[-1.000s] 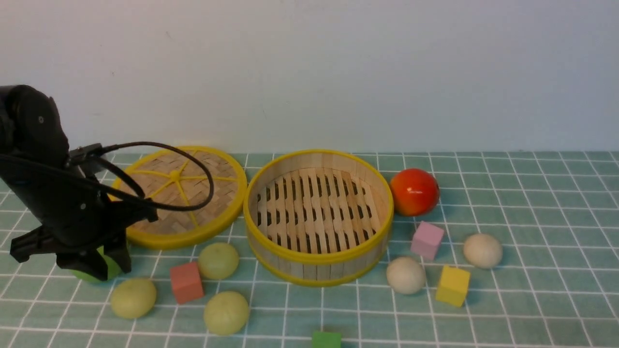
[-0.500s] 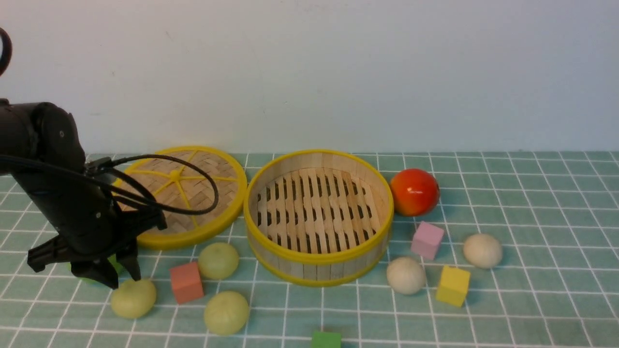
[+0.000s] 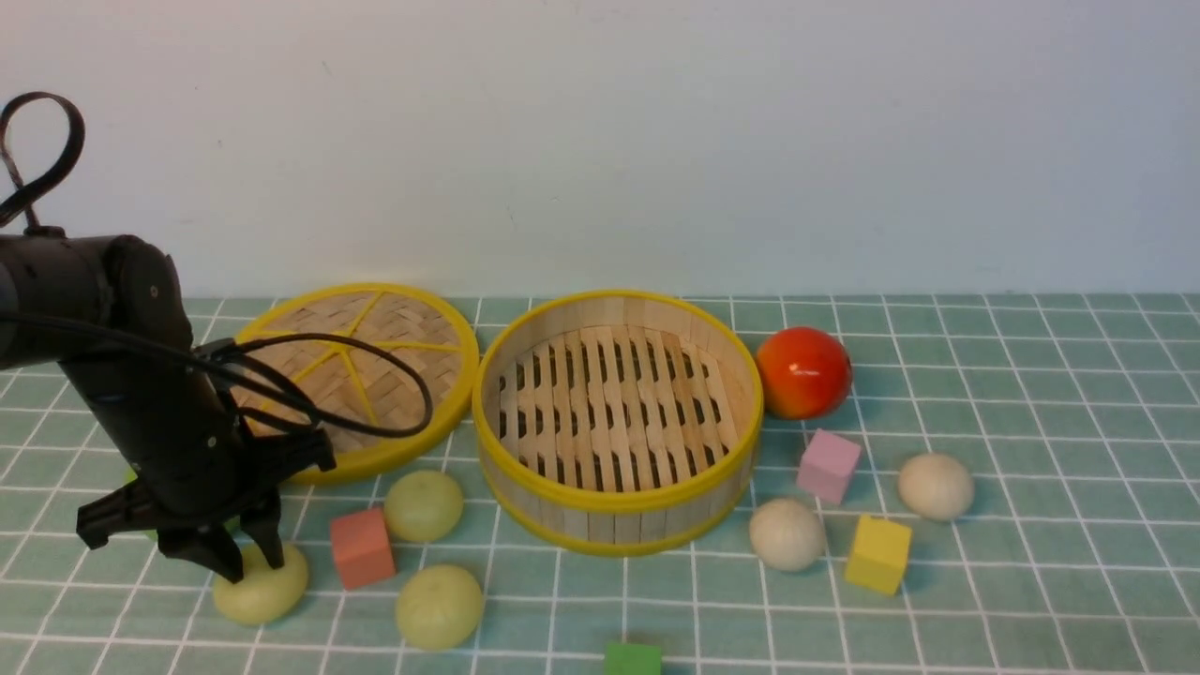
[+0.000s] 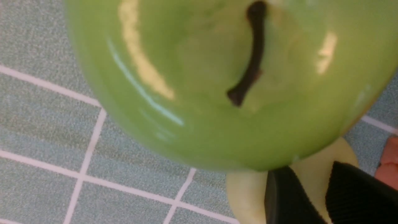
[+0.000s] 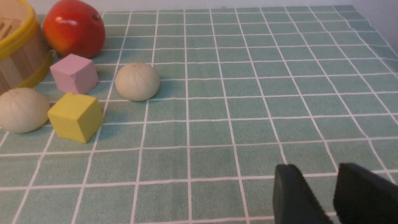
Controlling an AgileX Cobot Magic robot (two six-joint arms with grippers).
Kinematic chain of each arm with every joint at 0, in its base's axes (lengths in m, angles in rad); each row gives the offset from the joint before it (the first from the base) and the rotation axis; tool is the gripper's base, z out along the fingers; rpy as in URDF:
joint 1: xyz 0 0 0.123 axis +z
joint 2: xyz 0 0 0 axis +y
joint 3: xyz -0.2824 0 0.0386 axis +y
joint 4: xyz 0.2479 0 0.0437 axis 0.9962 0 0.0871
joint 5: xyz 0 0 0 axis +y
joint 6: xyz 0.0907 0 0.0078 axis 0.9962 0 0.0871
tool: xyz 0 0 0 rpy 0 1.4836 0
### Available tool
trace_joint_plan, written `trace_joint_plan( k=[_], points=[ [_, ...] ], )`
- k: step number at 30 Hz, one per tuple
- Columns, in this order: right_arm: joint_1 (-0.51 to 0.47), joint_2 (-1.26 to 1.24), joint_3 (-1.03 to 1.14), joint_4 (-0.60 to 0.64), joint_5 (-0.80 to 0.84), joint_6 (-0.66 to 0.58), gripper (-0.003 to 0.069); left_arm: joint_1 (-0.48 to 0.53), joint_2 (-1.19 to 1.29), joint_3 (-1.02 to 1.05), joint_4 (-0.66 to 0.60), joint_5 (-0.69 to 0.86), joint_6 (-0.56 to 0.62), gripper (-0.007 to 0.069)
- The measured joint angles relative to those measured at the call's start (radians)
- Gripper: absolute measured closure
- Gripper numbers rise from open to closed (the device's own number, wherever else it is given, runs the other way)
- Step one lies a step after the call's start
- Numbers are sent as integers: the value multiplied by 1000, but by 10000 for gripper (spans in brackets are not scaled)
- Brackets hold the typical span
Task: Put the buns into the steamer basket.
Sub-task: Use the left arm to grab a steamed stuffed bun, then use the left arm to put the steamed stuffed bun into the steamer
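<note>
The steamer basket point(image 3: 614, 499) stands mid-table with nothing in it. Three pale yellow-green buns lie to its left: one point(image 3: 424, 504) behind the salmon cube, one point(image 3: 439, 607) at the front, one point(image 3: 267, 595) under my left gripper point(image 3: 251, 562). That gripper's jaws stand slightly apart, tips down on the top of this bun point(image 4: 248, 193); in the wrist view point(image 4: 309, 169) the bun shows in the narrow gap. Two off-white buns point(image 3: 787, 533) point(image 3: 936, 486) lie right of the basket. My right gripper point(image 5: 315, 168) is open over bare cloth, away from the buns point(image 5: 137, 81) point(image 5: 20, 109).
A glossy green apple point(image 4: 199, 77) sits just behind the left gripper. The woven lid point(image 3: 375, 356) lies behind it. A red-orange fruit point(image 3: 803, 372) sits right of the basket. Cubes lie around: salmon point(image 3: 361, 547), pink point(image 3: 829, 466), yellow point(image 3: 877, 554), green point(image 3: 632, 658).
My left arm has swung forward and down, from over the apple onto the front-left bun. Its jaws have narrowed a little. Nothing else has moved.
</note>
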Motion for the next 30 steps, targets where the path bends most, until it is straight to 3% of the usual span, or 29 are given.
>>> trace_joint_plan(
  k=[3, 4, 5, 7, 13, 20, 25, 30],
  points=[
    [0, 0, 0, 0, 0, 0, 421, 0, 0, -1, 0, 3, 10, 527],
    [0, 0, 0, 0, 0, 0, 421, 0, 0, -1, 0, 4, 10, 527],
    [0, 0, 0, 0, 0, 0, 421, 0, 0, -1, 0, 11, 11, 600],
    [0, 0, 0, 0, 0, 0, 421, 0, -3, -1, 0, 23, 13, 634],
    [0, 0, 0, 0, 0, 0, 421, 0, -107, -48, -24, 107, 53, 638],
    [0, 0, 0, 0, 0, 0, 421, -24, -209, -258, -109, 153, 92, 638],
    [0, 0, 0, 0, 0, 0, 421, -189, -126, -442, -96, 162, 93, 638],
    [0, 0, 0, 0, 0, 0, 421, -288, 43, -594, -80, 191, 84, 638]
  ],
)
